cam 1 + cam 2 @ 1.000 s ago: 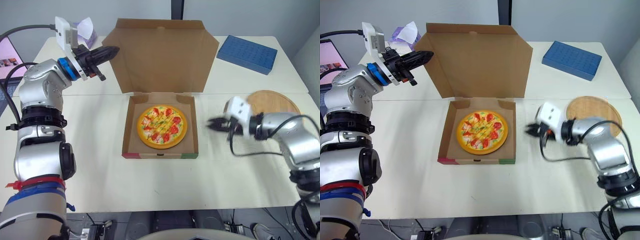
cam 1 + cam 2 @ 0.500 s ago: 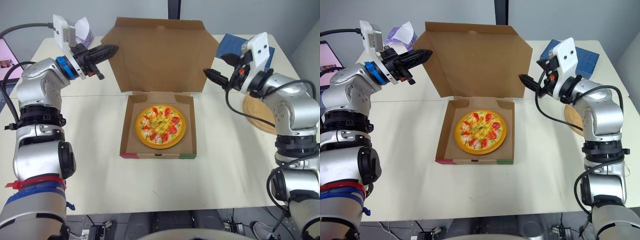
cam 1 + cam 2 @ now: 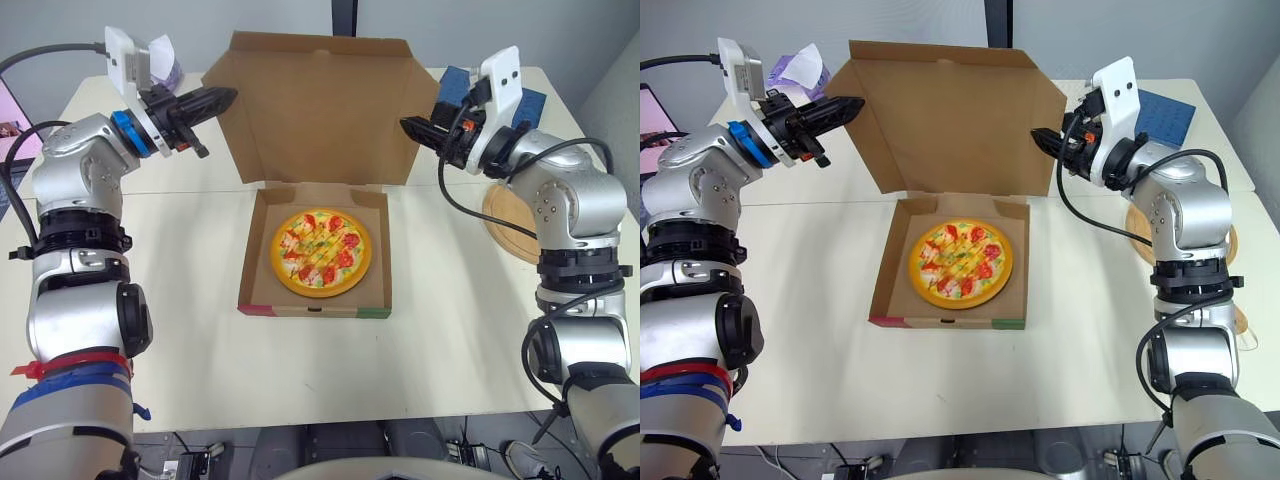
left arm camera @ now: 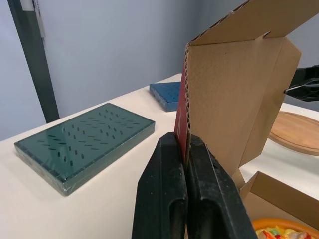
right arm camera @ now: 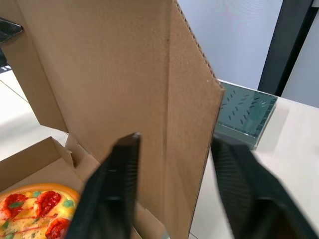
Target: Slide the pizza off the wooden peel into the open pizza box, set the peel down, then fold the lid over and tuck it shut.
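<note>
Item: pizza box closing, lid-fold stage.

Pizza (image 3: 321, 252): seen lying flat in the tray of the pizza box (image 3: 312, 311), centred, clear of the walls.

Wooden peel (image 3: 512, 232): laid on the table (image 3: 200, 330) to the robot's right, well apart from the box, partly hidden by the right arm. The sliding and setting-down steps are judged complete.

Lid (image 3: 320, 110): held upright behind the tray, side flaps spread outward.

Left gripper (image 4: 182, 144): fingers pressed together on the edge of the lid's left side flap (image 4: 234, 99), the corrugated edge pinched between them.

Right gripper (image 5: 174, 147): fingers held apart, the right side flap (image 5: 189, 124) standing in the gap; no contact with the card can be confirmed.

Other: a blue box (image 3: 531, 103) at the far right of the table, a dark green one (image 4: 84, 144) behind the lid.

Handling note: the right fingers are best closed on the flap before any fold is begun, at a height matched to the left grip. The lid should then be brought forward and down by both arms together, so that the hinge is not twisted. The side flaps should be steered inside the tray walls and kept off the pizza; the front edge is to be tucked last.
</note>
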Controlling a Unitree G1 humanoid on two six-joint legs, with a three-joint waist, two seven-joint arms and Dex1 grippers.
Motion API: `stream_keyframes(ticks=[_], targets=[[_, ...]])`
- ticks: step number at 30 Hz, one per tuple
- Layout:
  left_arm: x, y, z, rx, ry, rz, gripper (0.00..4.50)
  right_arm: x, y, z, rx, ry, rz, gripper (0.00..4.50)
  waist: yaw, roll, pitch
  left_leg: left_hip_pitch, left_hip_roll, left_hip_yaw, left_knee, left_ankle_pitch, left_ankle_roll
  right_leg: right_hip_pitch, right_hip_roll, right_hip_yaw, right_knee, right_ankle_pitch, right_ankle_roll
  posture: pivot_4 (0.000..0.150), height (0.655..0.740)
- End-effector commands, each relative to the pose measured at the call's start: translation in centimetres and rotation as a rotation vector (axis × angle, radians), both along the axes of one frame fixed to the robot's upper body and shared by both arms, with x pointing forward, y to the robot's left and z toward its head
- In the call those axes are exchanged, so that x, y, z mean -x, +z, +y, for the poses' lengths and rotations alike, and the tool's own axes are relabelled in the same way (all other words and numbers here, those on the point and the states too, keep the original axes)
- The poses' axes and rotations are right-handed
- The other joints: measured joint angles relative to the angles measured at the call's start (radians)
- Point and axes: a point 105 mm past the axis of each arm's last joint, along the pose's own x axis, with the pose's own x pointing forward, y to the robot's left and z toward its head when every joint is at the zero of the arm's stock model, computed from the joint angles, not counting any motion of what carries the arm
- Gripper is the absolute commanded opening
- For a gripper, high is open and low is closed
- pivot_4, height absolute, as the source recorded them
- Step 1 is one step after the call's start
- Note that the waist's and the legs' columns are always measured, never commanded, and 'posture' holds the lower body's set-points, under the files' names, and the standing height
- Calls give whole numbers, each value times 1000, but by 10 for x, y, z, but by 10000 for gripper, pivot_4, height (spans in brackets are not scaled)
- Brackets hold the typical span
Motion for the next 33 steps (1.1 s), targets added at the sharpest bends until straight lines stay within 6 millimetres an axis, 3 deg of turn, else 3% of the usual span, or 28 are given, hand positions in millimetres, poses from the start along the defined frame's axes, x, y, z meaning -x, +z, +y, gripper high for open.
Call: stream_keyframes(ticks=[1, 3, 4, 13, 22, 25, 28, 33], targets=[[6, 13, -4, -14, -5, -51, 0, 8, 25, 8, -30, 20, -75, 8606, -2, 0, 0, 0, 0, 0, 0, 0, 0, 0, 0, 0, 0, 0, 0, 1500, 7400], [8, 11, -6, -41, 1, -50, 0, 11, 25, 10, -30, 20, -76, 1174, -3, 0, 0, 0, 0, 0, 0, 0, 0, -1, 0, 0, 1, 0, 0, 1500, 7400], [11, 8, -9, -73, 3, -46, 0, 13, 25, 12, -27, 18, -78, 506, -3, 0, 0, 0, 0, 0, 0, 0, 0, -1, 0, 1, 2, 0, 0, 1500, 7400], [21, 6, -24, -91, 151, -6, 0, 25, 28, 19, 48, -60, -124, 506, -1, 0, 0, 0, 0, 0, 1, 0, 0, -1, 0, 1, 3, 0, 0, 1500, 7400], [19, 15, -18, -37, 213, 3, 0, 23, 24, 14, 80, -104, -145, 506, -1, 0, 0, 0, 0, 1, 0, 0, 0, -1, 0, 1, 3, 0, 0, 1500, 7400], [20, 15, -17, -40, 218, -1, 0, 23, 21, 7, 78, -132, -153, 6946, -1, 0, 0, 0, 0, 1, 0, 0, 0, -1, 0, 1, 3, 0, 0, 1500, 7400], [20, 14, -18, -35, 222, -4, 0, 24, 18, 4, 56, -152, -172, 16562, -1, 0, 0, 0, 0, 1, 0, 0, 0, -1, 0, 1, 3, 0, 0, 1500, 7400], [19, 14, -16, -39, 235, -10, 0, 26, 25, -5, -3, -206, -230, 16562, -1, 0, 0, 0, 0, 1, 0, 0, 0, -1, 0, 2, 3, 0, 0, 1500, 7400]])
